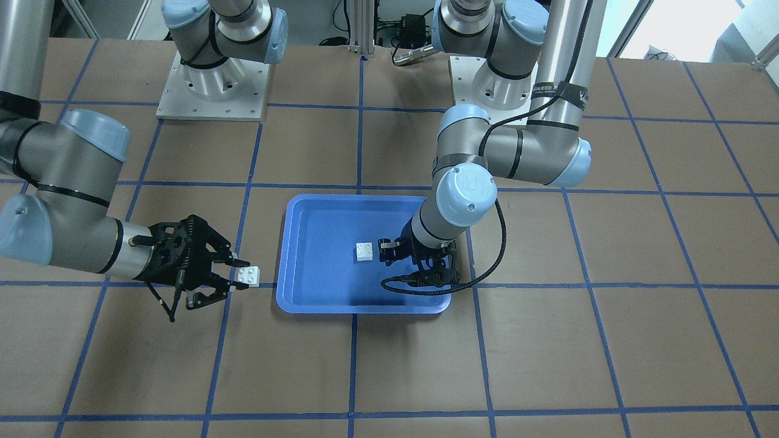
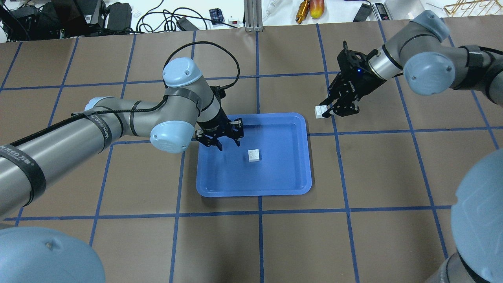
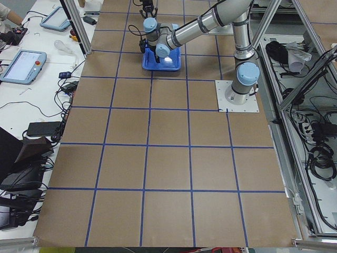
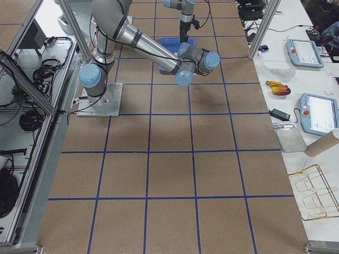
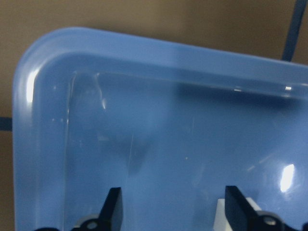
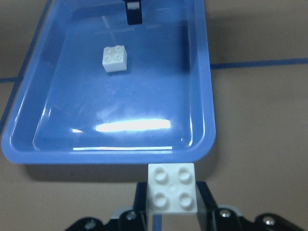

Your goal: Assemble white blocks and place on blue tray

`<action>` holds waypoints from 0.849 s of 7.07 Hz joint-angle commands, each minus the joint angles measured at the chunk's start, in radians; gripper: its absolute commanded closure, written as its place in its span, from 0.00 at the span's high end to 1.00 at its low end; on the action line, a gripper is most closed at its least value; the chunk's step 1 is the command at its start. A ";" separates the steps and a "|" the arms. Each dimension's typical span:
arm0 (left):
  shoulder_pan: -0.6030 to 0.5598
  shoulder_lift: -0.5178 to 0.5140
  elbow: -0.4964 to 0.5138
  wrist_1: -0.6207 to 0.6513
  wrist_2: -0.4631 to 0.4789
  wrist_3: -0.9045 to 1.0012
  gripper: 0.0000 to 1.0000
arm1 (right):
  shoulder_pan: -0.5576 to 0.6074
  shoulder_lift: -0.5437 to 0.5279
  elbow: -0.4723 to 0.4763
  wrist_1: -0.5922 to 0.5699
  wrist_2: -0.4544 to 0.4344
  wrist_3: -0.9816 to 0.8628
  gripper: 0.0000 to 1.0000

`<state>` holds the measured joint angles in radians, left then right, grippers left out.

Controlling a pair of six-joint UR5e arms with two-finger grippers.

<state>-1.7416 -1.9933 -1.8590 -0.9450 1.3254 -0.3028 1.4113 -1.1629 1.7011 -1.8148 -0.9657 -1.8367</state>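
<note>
The blue tray (image 2: 298,188) lies at the table's middle; it also shows in the front view (image 1: 291,299). One white block (image 2: 254,155) lies studs up on the tray floor (image 1: 364,251), and the right wrist view shows it too (image 6: 115,58). My left gripper (image 2: 228,144) hangs open and empty over the tray's corner, a little apart from that block; in the left wrist view (image 5: 174,211) the block shows right behind its right finger. My right gripper (image 2: 328,109) is shut on the second white block (image 2: 320,111) just outside the tray's rim (image 6: 110,156), studs up (image 6: 172,187).
Brown table cover with a blue tape grid. Both arm bases (image 1: 213,85) stand at the robot's side of the table. Cables and tools (image 2: 310,8) lie beyond the far edge. The left arm's elbow (image 2: 173,135) hangs beside the tray.
</note>
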 commanded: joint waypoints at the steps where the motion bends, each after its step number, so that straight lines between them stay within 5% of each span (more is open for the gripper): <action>1: -0.007 0.005 -0.011 0.003 -0.032 -0.002 0.00 | 0.107 -0.003 0.032 -0.062 0.018 0.099 0.00; 4: -0.015 -0.007 -0.012 0.031 -0.032 -0.010 0.00 | 0.181 -0.003 0.245 -0.462 0.022 0.274 0.00; 6: -0.033 -0.021 -0.012 0.060 -0.066 -0.016 0.00 | 0.204 0.006 0.291 -0.523 0.019 0.295 0.00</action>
<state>-1.7634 -2.0078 -1.8713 -0.9041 1.2841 -0.3147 1.6036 -1.1625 1.9626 -2.2959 -0.9465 -1.5596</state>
